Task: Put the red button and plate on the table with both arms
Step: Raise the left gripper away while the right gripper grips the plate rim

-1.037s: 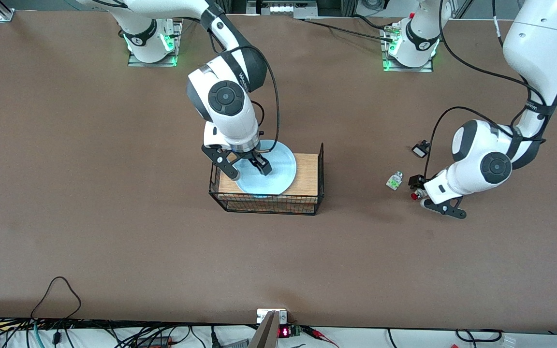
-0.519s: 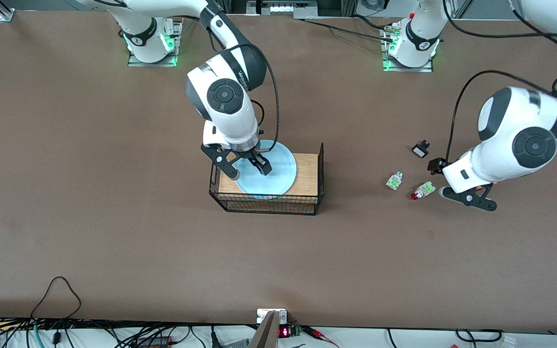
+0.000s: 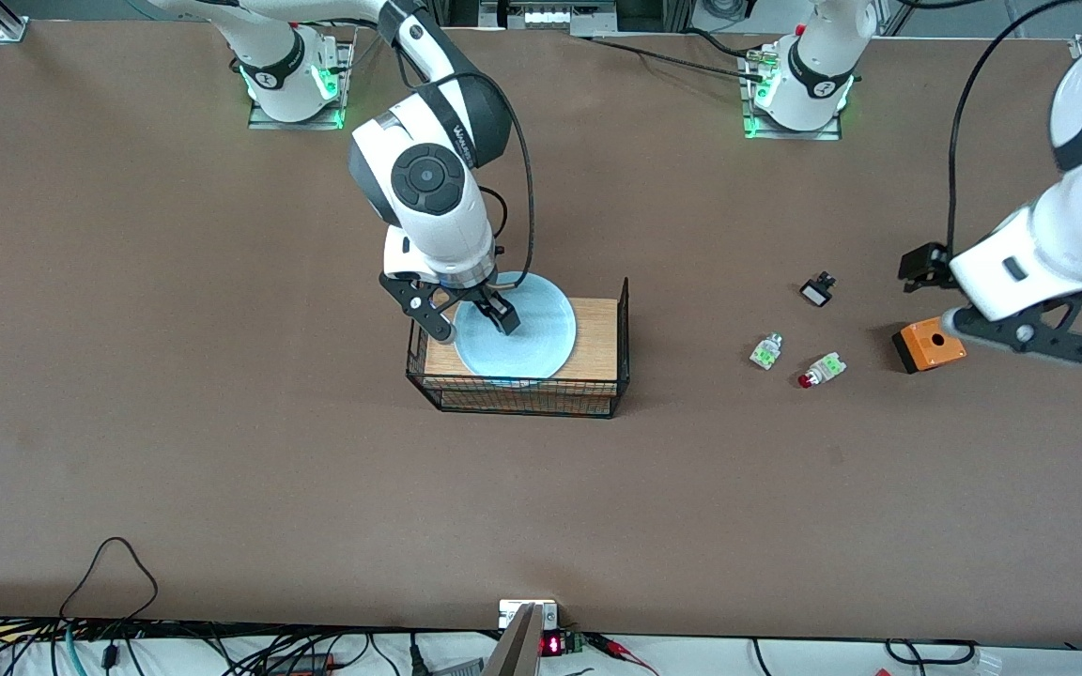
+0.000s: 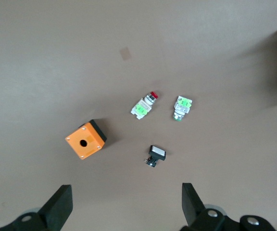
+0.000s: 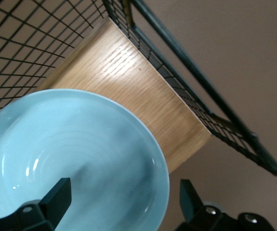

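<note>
Red button (image 3: pixel 817 372) lies flat on table (image 3: pixel 222 422), cap toward front camera

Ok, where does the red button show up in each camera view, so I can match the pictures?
Front view: the red button lies on the brown table, toward the left arm's end, between the whitish-green piece and the orange box.
Left wrist view: mid-picture, beside the whitish-green piece.
Right wrist view: not in it.
Shared landmark: the orange box, in the front and left wrist views.
</note>
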Robot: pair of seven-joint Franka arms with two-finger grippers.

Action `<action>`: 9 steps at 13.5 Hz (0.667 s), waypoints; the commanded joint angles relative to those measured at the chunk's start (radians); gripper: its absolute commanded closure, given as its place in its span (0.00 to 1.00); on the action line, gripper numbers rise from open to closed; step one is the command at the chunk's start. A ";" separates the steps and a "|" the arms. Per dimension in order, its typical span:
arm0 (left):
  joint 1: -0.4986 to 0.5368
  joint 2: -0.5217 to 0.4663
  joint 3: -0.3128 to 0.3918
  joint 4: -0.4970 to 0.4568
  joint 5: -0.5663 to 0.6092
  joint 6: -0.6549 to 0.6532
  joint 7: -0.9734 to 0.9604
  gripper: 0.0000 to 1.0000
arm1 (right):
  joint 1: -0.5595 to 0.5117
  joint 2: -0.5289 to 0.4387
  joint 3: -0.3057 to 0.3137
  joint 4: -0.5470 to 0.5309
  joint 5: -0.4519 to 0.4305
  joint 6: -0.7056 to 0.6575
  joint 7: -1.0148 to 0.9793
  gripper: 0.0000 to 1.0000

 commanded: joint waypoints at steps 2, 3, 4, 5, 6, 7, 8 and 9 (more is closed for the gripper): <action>-0.048 -0.113 0.143 -0.014 -0.158 -0.004 -0.035 0.00 | 0.007 -0.009 -0.001 -0.010 0.016 -0.029 0.008 0.00; -0.114 -0.132 0.219 -0.015 -0.164 -0.003 -0.058 0.00 | 0.010 -0.006 -0.001 -0.013 0.016 -0.029 0.009 0.00; -0.186 -0.140 0.293 -0.015 -0.164 -0.001 -0.072 0.00 | 0.010 -0.006 -0.001 -0.021 0.016 -0.023 0.021 0.00; -0.225 -0.149 0.333 -0.020 -0.163 0.026 -0.078 0.00 | 0.012 -0.004 0.001 -0.027 0.016 -0.020 0.026 0.00; -0.227 -0.172 0.337 -0.058 -0.164 0.092 -0.093 0.00 | 0.010 0.000 0.002 -0.032 0.016 -0.018 0.026 0.00; -0.228 -0.208 0.343 -0.122 -0.166 0.182 -0.118 0.00 | 0.010 0.003 0.002 -0.032 0.016 -0.016 0.026 0.00; -0.237 -0.253 0.348 -0.192 -0.166 0.256 -0.161 0.00 | 0.012 0.009 0.002 -0.032 0.016 -0.013 0.026 0.00; -0.259 -0.259 0.354 -0.208 -0.166 0.270 -0.193 0.00 | 0.012 0.014 0.004 -0.032 0.016 -0.006 0.026 0.00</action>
